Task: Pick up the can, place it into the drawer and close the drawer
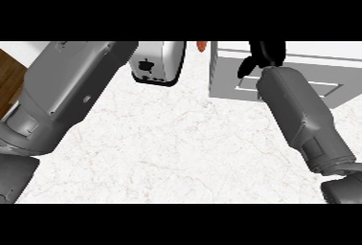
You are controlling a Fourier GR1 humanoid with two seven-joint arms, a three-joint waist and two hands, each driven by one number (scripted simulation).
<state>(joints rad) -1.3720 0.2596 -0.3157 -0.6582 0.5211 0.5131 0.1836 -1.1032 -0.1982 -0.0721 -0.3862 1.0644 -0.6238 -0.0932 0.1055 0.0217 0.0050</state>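
No can shows anywhere in the head view. The grey drawer unit (311, 79) stands on the counter at the upper right, and I cannot tell whether its drawer is open. My right forearm reaches up across its front, and my black right hand (263, 53) hangs over the unit at the view's top edge, partly cut off. Whether it holds anything is hidden. My left forearm (67, 91) rises along the left side and leaves the view at the top, so the left hand is out of sight.
A silver toaster (159, 62) stands at the top centre, left of the drawer unit. A small orange thing (201, 46) peeks out between them. The white marble counter (176, 143) spreads across the middle. A brown wooden surface (8, 76) lies at the far left.
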